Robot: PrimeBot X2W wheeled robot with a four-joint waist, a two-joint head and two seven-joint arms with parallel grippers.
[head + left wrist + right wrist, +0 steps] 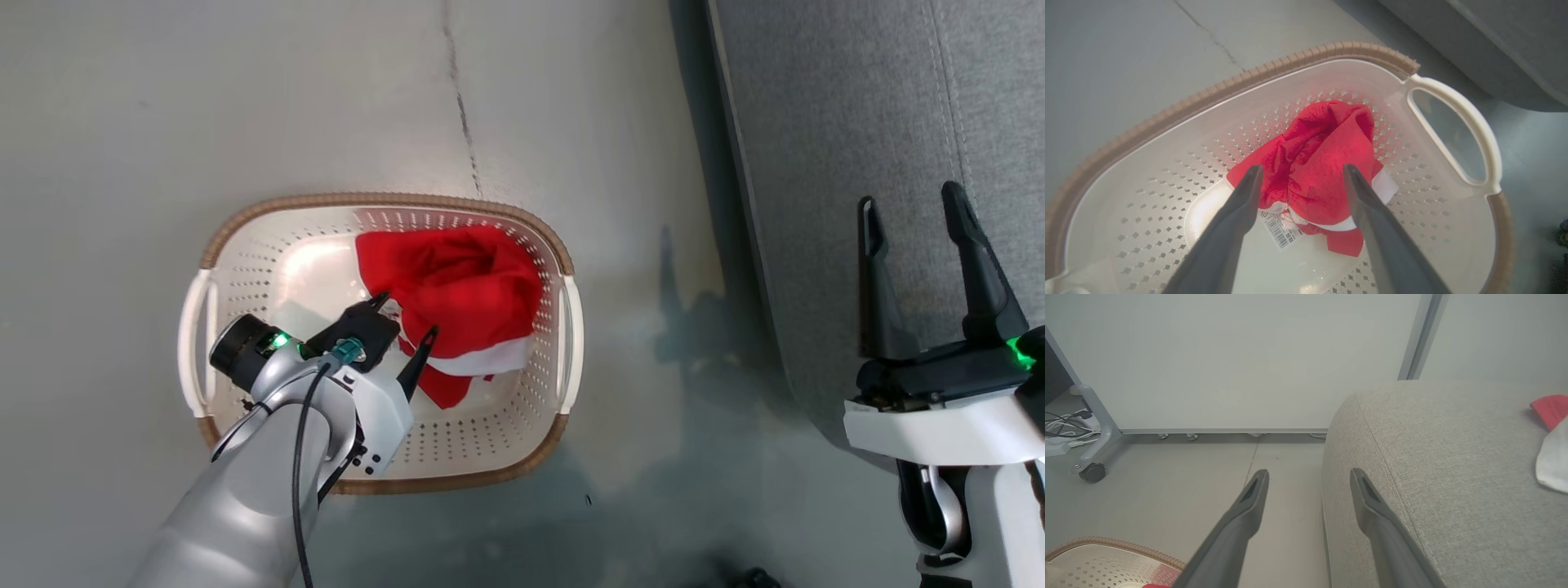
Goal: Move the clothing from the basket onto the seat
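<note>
Cream basket [384, 198] with brown rim on the grey floor [122, 122], left hand [406, 316] over it, fingers apart and empty, tips near the red clothing [465, 286] bunched in its right half, right hand [910, 198] spread wide, empty, above the grey seat [816, 98]

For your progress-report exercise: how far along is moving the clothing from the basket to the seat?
Done: a red-and-white piece lies on the seat. In hand: the open left gripper hovers over the clothing in the basket, nothing gripped. Left: grasp it and carry it over; the right gripper is open, empty.
</note>
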